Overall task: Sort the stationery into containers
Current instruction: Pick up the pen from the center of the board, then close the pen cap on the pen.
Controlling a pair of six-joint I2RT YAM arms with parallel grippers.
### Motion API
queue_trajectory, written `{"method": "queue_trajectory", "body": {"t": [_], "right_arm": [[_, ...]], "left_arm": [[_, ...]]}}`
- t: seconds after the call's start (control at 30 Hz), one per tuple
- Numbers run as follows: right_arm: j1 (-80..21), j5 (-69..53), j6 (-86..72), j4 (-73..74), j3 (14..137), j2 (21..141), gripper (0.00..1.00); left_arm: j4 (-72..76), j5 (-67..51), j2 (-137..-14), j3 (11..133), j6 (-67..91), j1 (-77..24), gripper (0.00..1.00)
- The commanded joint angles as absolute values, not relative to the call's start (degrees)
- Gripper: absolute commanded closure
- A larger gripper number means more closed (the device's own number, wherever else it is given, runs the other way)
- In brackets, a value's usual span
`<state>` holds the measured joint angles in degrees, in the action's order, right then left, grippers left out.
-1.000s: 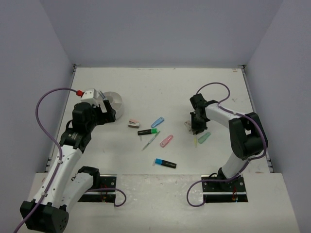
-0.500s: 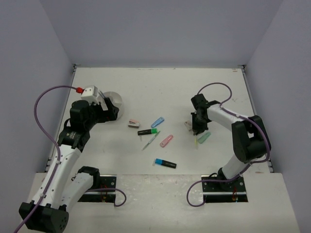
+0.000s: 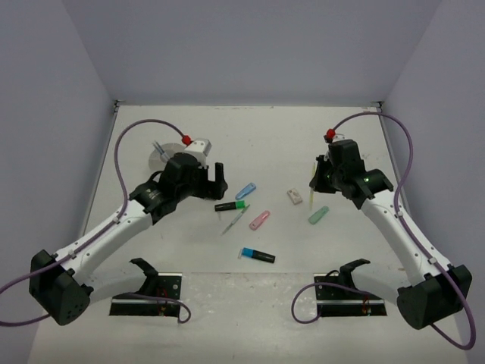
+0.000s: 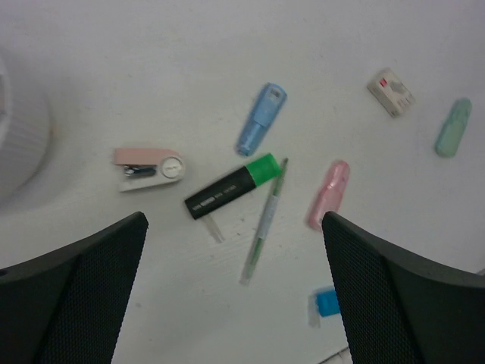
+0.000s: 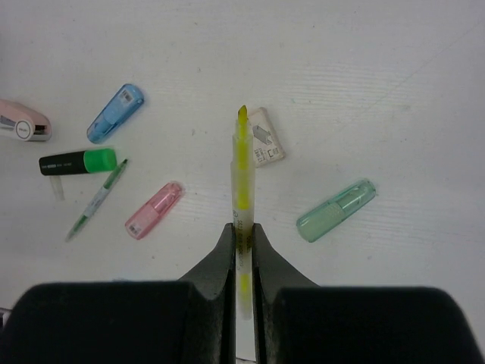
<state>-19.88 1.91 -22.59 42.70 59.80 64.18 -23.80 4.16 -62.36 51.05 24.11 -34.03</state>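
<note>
Right claw [image 5: 242,227]: is being pressed together on a thin translucent yellow pen [image 5: 241,174], which is being held above the white table [image 5: 379,61].
Left claw [image 4: 233,218]: is being held wide spread over a black highlighter with green end [image 4: 231,186]; nothing is being pinched.
Round low white cup [image 3: 161,157]: is being partly hidden by the left arm.
Other stationery: a pastel blue marker [image 4: 260,119], a pink marker [image 4: 328,194], a mint marker [image 4: 452,127] and a small eraser [image 4: 391,92] are lying apart on the table.

I counted two black highlighters: a green-ended highlighter [image 3: 231,205] and a blue-ended highlighter [image 3: 258,255]. There were three pastel markers: a blue marker [image 3: 245,190], a pink marker [image 3: 259,220] and a mint marker [image 3: 318,214]. I saw two thin pens, a green pen [image 3: 235,221] and a yellow pen [image 5: 241,174], one eraser [image 3: 295,196], one pink stapler-like piece [image 4: 148,167] and one white cup [image 3: 161,157].
</note>
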Motion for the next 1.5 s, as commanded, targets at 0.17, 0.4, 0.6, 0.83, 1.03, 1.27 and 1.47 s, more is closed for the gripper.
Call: {"method": "queue_trajectory", "body": {"t": [0.17, 0.4, 0.6, 0.83, 1.03, 1.27, 1.47], "right_arm": [[-20.57, -1.53, -20.86, 43.45, 58.83, 60.38, 1.00], [-21.30, -2.21, -20.81, 43.24, 58.52, 61.13, 1.00], [-21.88, -2.37, -20.48, 43.51, 58.58, 60.56, 1.00], [-22.59, -2.11, -20.39, 44.60, 58.84, 59.93, 1.00], [-22.84, -2.19, -20.05, 44.82, 58.55, 59.77, 1.00], [-23.64, -2.11, -19.67, 45.44, 58.81, 59.86, 1.00], [-23.82, -2.06, -19.42, 45.58, 58.94, 60.34, 1.00]], "left_arm": [[-28.71, 15.24, -67.03, 50.63, 36.62, -57.92, 0.29], [-29.06, 18.62, -70.47, 45.91, 48.99, -69.33, 0.53], [-27.66, 20.17, -71.54, 42.29, 55.01, -71.19, 0.63], [-24.67, 19.41, -75.18, 40.24, 56.34, -71.23, 0.67], [-22.07, 18.10, -78.62, 40.07, 56.17, -71.28, 0.70], [-20.70, 18.25, -80.47, 40.47, 55.25, -71.27, 0.71], [-19.86, 17.35, -82.25, 41.18, 54.35, -71.24, 0.71]]}}
